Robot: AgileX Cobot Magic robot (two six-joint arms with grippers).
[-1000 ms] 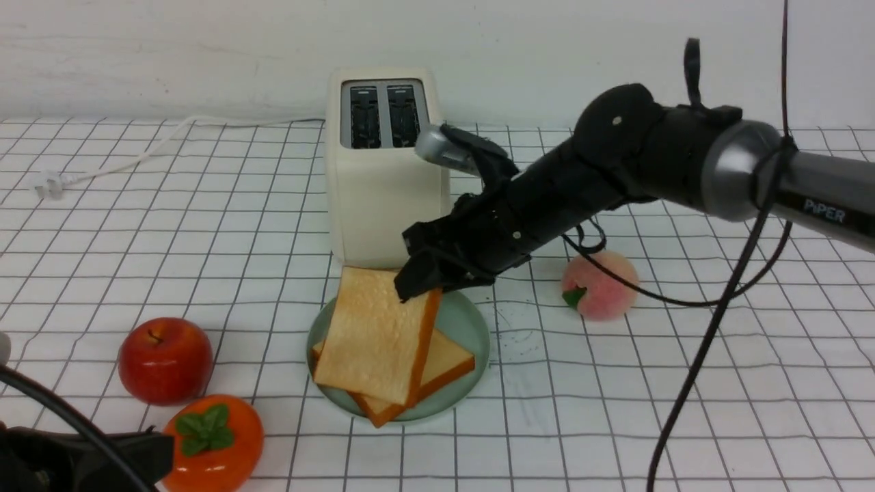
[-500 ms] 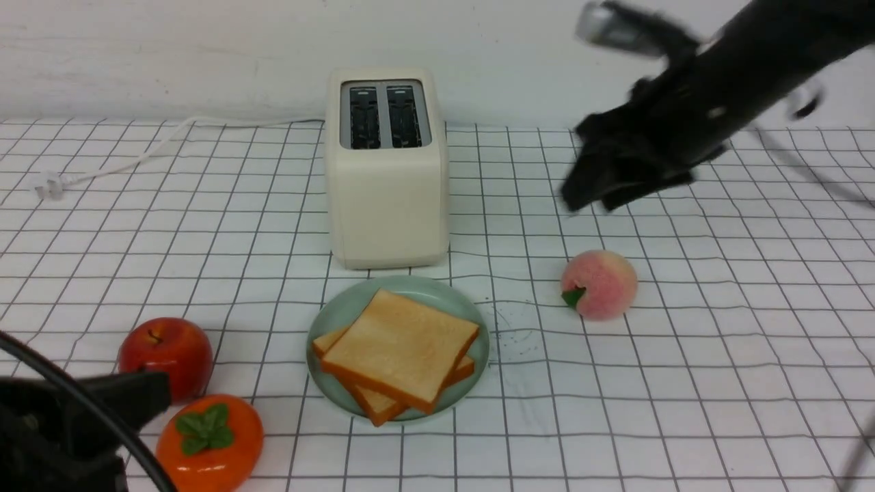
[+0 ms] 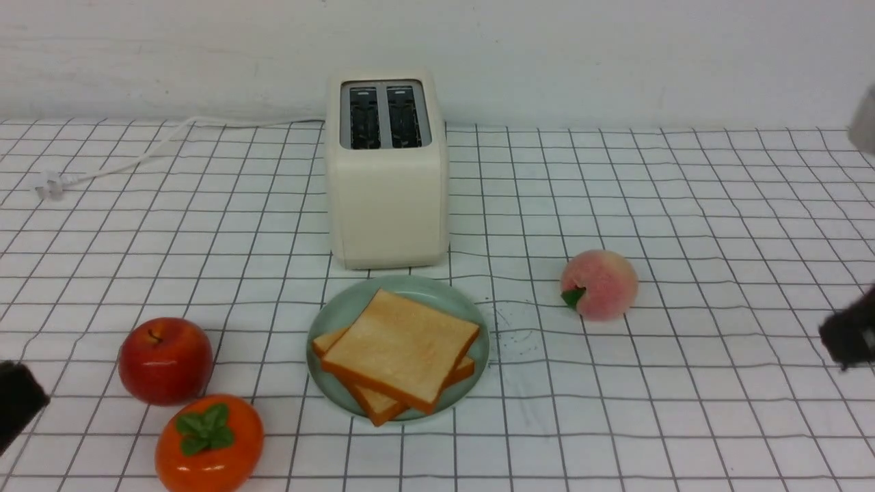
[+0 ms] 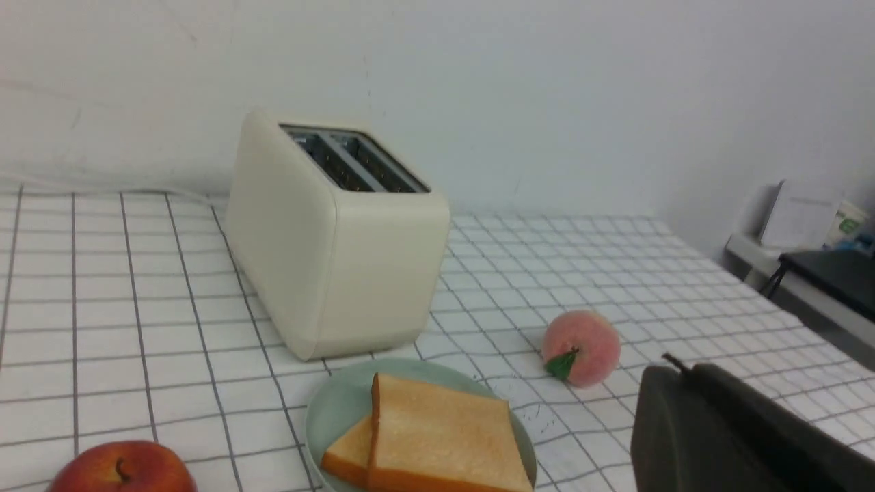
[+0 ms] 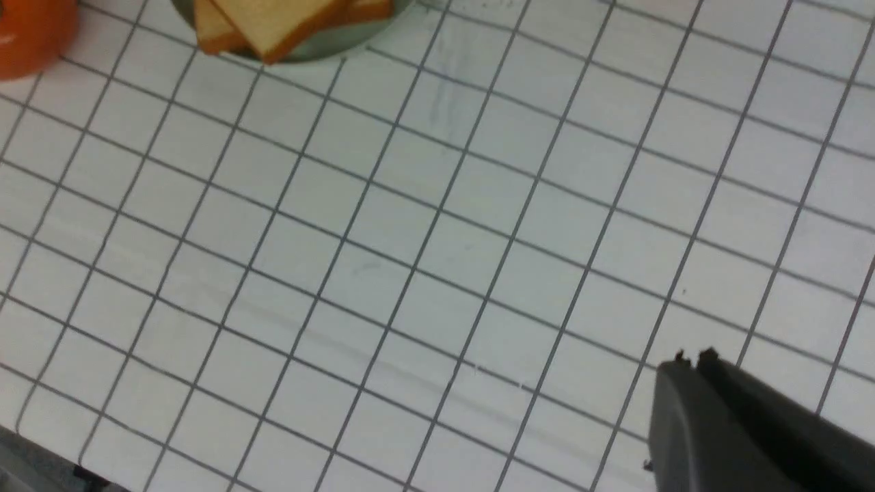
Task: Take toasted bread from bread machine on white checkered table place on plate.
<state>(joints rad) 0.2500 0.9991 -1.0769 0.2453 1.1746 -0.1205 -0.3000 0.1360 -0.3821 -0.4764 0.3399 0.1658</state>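
Withdrawn from above the plate, my right gripper (image 3: pixel 847 338) now sits at the right edge of the front view, its jaws pressed together on nothing, as the right wrist view (image 5: pixel 694 359) shows over bare grid. My left gripper (image 3: pixel 17 406) has likewise pulled back to the lower left corner; its jaws are closed and empty in the left wrist view (image 4: pixel 673 365).

Between the two arms the white checkered tabletop (image 3: pixel 683 410) lies open, with wide free room on the right half. The toasted bread (image 3: pixel 400 348) has settled flat since the earlier frame: two slices stacked on the plate (image 3: pixel 328 321), the upper one turned slightly over the lower, a corner of the lower slice reaching the plate's near rim. The bread machine (image 3: pixel 386 198) stands just behind the plate, close to its far rim, both slots empty; its power cord (image 3: pixel 157 147) trails left along the far edge. A peach (image 3: pixel 599 284) rests well to the right of the plate. A red apple (image 3: pixel 164 360) and an orange persimmon (image 3: pixel 208 444) touch each other near the left front edge.
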